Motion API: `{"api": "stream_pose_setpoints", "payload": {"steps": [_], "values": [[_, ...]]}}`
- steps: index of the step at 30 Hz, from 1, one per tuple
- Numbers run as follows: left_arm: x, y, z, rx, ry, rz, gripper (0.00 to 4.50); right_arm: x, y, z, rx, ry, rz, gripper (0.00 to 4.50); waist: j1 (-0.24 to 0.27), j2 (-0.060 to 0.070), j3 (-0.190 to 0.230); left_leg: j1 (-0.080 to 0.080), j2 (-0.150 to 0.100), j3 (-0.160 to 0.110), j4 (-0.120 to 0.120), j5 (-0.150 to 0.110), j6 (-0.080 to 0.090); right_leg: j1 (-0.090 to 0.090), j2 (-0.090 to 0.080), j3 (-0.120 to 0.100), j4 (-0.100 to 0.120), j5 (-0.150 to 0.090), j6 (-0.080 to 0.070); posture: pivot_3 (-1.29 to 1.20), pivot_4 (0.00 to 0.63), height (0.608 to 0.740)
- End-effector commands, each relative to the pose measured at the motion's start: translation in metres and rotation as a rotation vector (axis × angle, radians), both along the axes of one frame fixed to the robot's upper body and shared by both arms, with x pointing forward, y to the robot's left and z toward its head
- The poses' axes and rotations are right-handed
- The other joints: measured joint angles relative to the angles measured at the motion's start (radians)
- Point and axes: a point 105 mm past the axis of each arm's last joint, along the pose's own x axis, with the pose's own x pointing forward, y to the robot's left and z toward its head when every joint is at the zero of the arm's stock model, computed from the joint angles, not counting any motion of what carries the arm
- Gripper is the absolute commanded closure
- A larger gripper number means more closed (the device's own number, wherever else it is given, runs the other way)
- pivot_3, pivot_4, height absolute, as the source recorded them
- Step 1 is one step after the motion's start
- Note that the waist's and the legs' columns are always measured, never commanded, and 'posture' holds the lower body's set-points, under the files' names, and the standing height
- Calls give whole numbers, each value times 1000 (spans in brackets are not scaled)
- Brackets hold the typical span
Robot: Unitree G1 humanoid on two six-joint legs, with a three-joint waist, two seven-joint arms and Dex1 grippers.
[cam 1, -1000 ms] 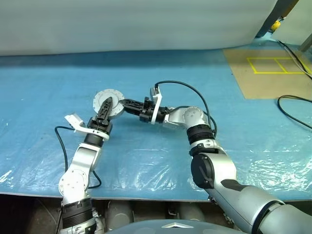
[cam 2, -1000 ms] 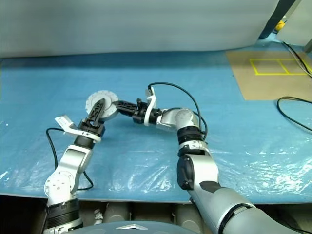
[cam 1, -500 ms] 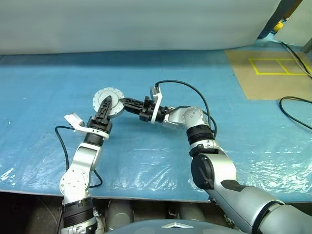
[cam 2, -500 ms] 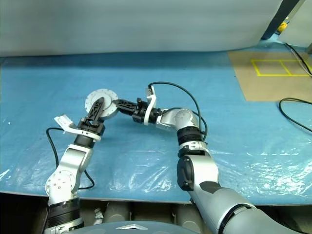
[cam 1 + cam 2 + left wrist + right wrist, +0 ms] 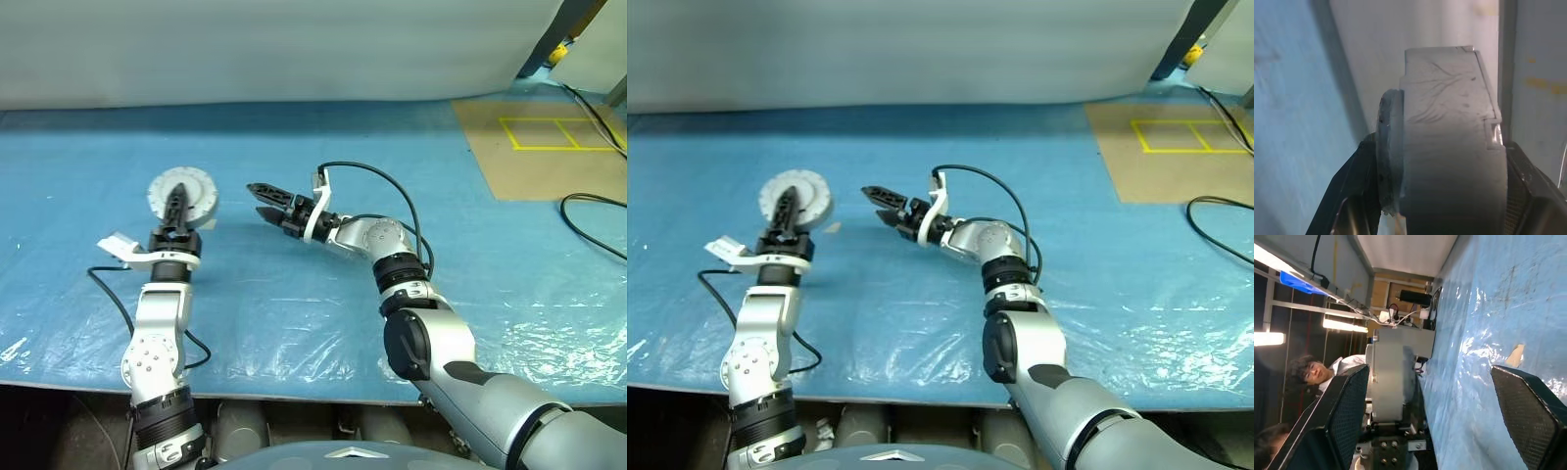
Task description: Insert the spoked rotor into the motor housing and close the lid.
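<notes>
Right gripper point(image 5: 263, 199) now spread wide, empty, released disc it shared a second ago. Left gripper point(image 5: 175, 209) clamps closed motor housing point(image 5: 182, 193), lid point(image 5: 1449, 142) on, carried away toward left part of blue sheet point(image 5: 323, 294), held upright above it. Assembly looks done; setting down remains. Small scrap point(image 5: 834, 228) on sheet near housing, yellow-taped board point(image 5: 549, 137) at far right corner, person point(image 5: 1310, 372) beyond. Nothing blocks.

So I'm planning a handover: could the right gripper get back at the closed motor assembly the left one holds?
Probably yes. The right gripper is open and empty, level with the closed motor assembly clamped in the left gripper, with only bare blue sheet between them.
</notes>
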Motion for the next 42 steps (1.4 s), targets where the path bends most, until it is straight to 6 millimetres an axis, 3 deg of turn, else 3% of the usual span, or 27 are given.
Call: {"api": "stream_pose_setpoints", "payload": {"steps": [1, 10, 17, 28, 34, 42], "values": [[2, 23, 13, 20, -62, 131, 1899, -7, 23, 11, 23, -44, 36, 356, 1, 0, 0, 0, 0, 0, 0, 0, 0, 0, 0, 0, 0, 0, 0, 0, 150, 740], [28, 109, -14, 45, 45, 464, 1899, -13, 28, 17, 13, -95, 69, 356, 0, -5, 0, 0, 0, -1, 2, 0, 0, 0, 0, 0, 1, 1, 1, 0, 150, 740], [36, 156, -46, 81, 184, 618, 1899, -11, 24, 20, 8, -110, 61, 356, 5, -8, -1, -1, -2, -4, 2, 0, 0, 0, 0, -1, 1, 2, 2, 0, 150, 740], [44, 163, -66, 146, 321, 632, 1899, -12, 20, 18, -1, -116, 46, 356, 10, -9, -1, 0, -3, -7, 5, 0, 0, 0, -2, -1, 10, 2, 2, 0, 150, 740], [25, 178, -69, 116, 349, 761, 126, -12, 23, 16, -11, -121, 48, 316, 2, -9, -1, 3, -3, -6, 7, 0, 0, 0, -2, 0, 14, 1, 2, 0, 150, 740], [-13, 192, -61, 212, 348, 949, 17, -15, 30, 4, -132, -219, 57, 316, -7, -9, -1, 4, -2, -5, 6, -1, -2, 0, -2, 0, 14, 0, 0, 0, 150, 740]]}}
